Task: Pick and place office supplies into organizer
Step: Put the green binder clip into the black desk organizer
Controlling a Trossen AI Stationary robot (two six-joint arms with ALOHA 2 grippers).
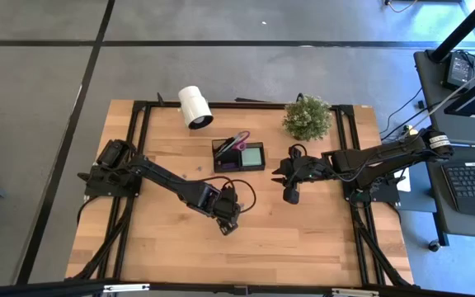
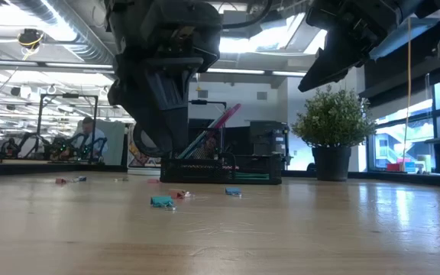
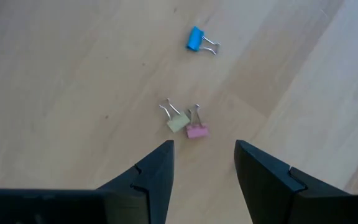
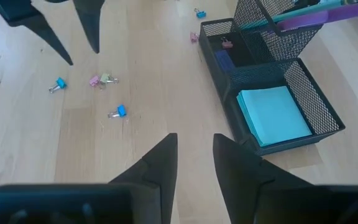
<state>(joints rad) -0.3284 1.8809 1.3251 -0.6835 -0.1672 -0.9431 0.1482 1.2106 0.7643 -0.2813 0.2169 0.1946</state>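
1. The left gripper [image 3: 202,163] hangs above the wood table [image 1: 303,239] with its fingers spread apart and nothing between them.
2. Just beyond its fingertips lie a yellow clip [image 3: 176,121] and a pink clip [image 3: 196,128], touching each other; a blue clip [image 3: 197,40] lies well apart from them.
3. The right gripper [image 4: 194,155] also has its fingers apart and holds nothing, hovering near the organizer [image 4: 319,102].
4. The organizer [image 1: 238,155], a black mesh tray, stands mid-table between the white roll [image 1: 194,106] and the two grippers.
5. Its low compartment holds the sticky pad [image 4: 272,114]; the taller section holds the purple scissors [image 4: 316,17], leaning out at a tilt.
6. More small clips are scattered on the table beside the organizer; a small plant [image 1: 307,117] stands near the far edge.
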